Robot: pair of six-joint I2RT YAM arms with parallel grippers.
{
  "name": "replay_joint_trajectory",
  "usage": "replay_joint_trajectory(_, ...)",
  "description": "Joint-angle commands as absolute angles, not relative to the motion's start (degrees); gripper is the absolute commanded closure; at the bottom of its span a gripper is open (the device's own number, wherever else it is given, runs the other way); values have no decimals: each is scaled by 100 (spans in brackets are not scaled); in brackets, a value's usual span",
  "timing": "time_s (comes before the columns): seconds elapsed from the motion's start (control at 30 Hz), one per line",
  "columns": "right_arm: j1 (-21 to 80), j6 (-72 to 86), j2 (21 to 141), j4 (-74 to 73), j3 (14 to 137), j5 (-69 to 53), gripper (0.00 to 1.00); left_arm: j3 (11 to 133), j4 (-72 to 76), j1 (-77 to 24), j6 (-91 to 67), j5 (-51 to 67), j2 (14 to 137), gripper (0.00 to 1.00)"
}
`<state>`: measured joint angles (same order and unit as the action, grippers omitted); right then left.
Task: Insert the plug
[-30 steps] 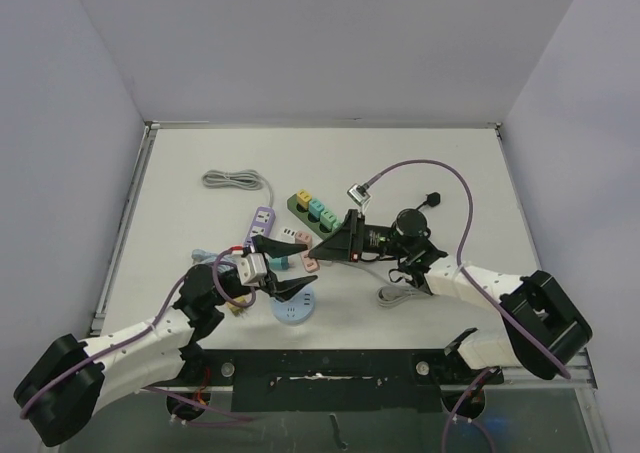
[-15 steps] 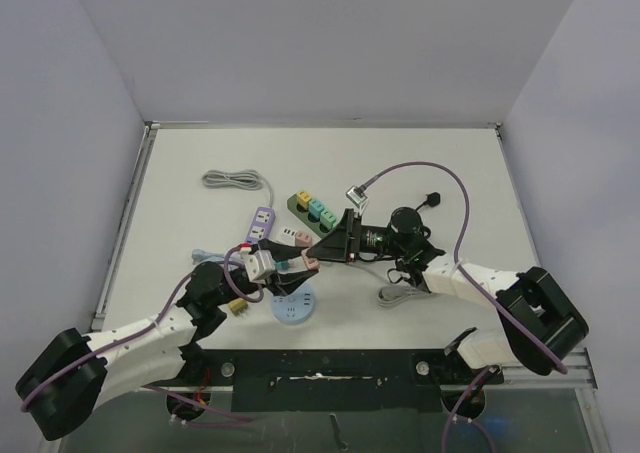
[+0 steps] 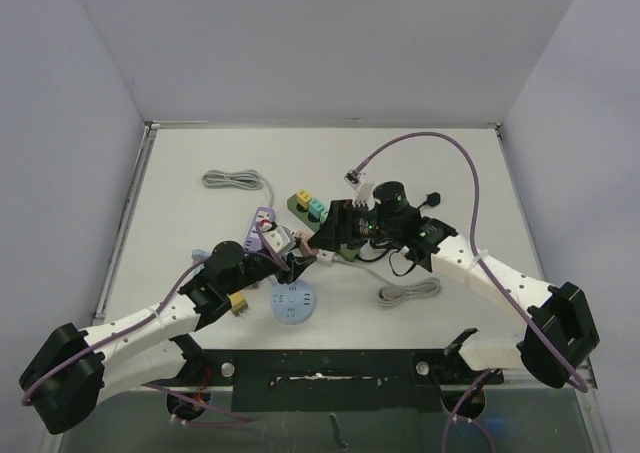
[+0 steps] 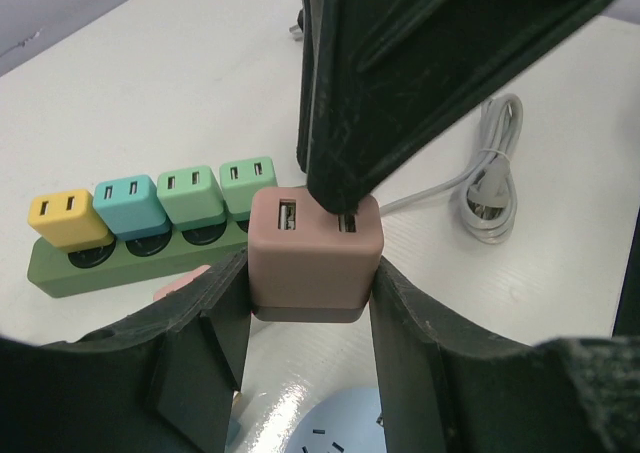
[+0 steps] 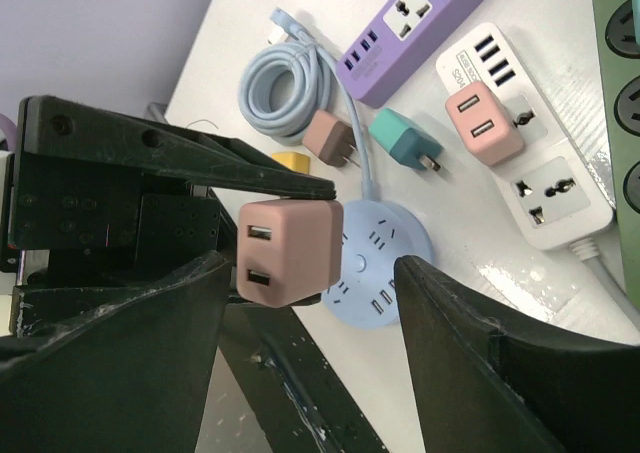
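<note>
Nearest the arm bases, low in the centre of the top view, a round pale-blue socket hub (image 3: 293, 301) is seen on the table (image 3: 430, 163). Just above it the pink plug cube (image 4: 315, 248) is held clear of the table. It is clamped at its sides by the fingers of the left gripper (image 4: 310, 278), and two USB slots show on its upper face. The right gripper (image 5: 310, 265) is spread open to either side of the cube, with gaps visible in the right wrist view. Whether one of its fingers touches the cube's top cannot be told. Beyond, a white power strip (image 5: 520, 173) and a purple strip (image 5: 420, 18) are laid. Farther still come the green strip (image 4: 130, 258) and, at upper left, a grey coiled cable (image 3: 232, 179).
</note>
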<state>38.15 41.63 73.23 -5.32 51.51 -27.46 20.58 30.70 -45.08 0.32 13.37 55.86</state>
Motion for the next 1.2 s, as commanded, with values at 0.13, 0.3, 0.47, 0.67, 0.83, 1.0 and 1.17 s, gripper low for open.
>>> replay_joint_trajectory(0.13,4487,3300,7561,-1693,5936,-1690,36,2475,2907,-4600,89,1399,5922,71)
replay_joint_trajectory(0.3,4558,3349,7775,-1943,6104,-1395,43,2496,2872,-4638,97,1441,6015,71)
replay_joint_trajectory(0.47,4683,3350,7997,-2148,6249,-1175,50,2505,2866,-4649,105,1415,6038,71)
replay_joint_trajectory(0.67,4814,3545,8256,-2167,6351,-1241,55,2530,2830,-4680,122,1312,6106,71)
replay_joint_trajectory(0.83,4901,3836,8420,-2146,6394,-1146,68,2541,2738,-4710,132,1100,6095,71)
replay_joint_trajectory(1.0,4896,3967,8400,-2124,6424,-834,87,2527,2656,-4731,-60,729,6043,58)
replay_joint_trajectory(1.17,4674,3585,8205,-2059,6356,-642,93,2566,2290,-4735,-575,-74,5888,40)
